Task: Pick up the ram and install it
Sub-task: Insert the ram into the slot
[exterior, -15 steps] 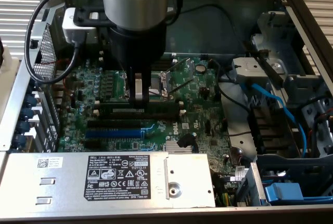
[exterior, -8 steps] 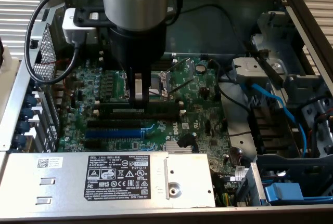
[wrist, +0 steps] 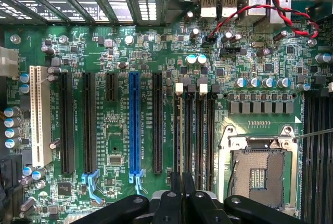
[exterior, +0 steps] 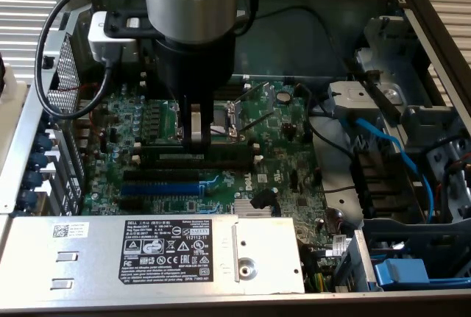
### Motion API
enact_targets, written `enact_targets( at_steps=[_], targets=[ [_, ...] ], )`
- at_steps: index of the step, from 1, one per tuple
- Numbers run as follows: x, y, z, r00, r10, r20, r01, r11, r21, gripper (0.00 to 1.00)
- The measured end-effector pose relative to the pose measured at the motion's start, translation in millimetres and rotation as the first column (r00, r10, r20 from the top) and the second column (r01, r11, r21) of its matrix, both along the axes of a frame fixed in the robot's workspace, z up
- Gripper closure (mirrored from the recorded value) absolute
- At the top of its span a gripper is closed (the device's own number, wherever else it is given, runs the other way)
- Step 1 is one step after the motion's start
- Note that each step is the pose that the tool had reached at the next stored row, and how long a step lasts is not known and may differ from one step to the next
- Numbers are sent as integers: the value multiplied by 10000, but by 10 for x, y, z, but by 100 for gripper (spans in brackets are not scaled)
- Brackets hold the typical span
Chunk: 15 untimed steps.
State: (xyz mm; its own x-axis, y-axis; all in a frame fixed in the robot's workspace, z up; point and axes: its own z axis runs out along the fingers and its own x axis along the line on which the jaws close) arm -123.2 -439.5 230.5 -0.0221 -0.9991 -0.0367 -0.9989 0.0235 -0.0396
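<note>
The ram (exterior: 228, 148) is a long dark-green stick standing on edge along the black memory slots (wrist: 200, 130), just in front of the CPU socket. My gripper (exterior: 195, 139) comes straight down on its middle, fingers shut on its top edge. In the wrist view the ram (wrist: 180, 135) runs edge-on away from my gripper (wrist: 182, 185), in line with the slot farthest from the socket. The white end clips (wrist: 180, 87) show at the slots' far end. Whether the stick is pressed fully home I cannot tell.
The open CPU socket (exterior: 228, 115) lies right behind the slots. A blue expansion slot (exterior: 162, 184) and black slots run on the near side. The grey power supply box (exterior: 147, 247) borders the board at the front. Blue cables (exterior: 390, 140) and drive bays fill the exterior view's right.
</note>
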Motion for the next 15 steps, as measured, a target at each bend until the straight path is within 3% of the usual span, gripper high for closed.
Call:
enact_targets(
  at_steps=[4,6,15],
  targets=[
    [0,0,0,10000,0,-1,0,10000,0,87],
    [0,0,0,10000,0,-1,0,10000,0,73],
    [0,0,5,10000,0,-1,0,10000,-1,73]
  ],
)
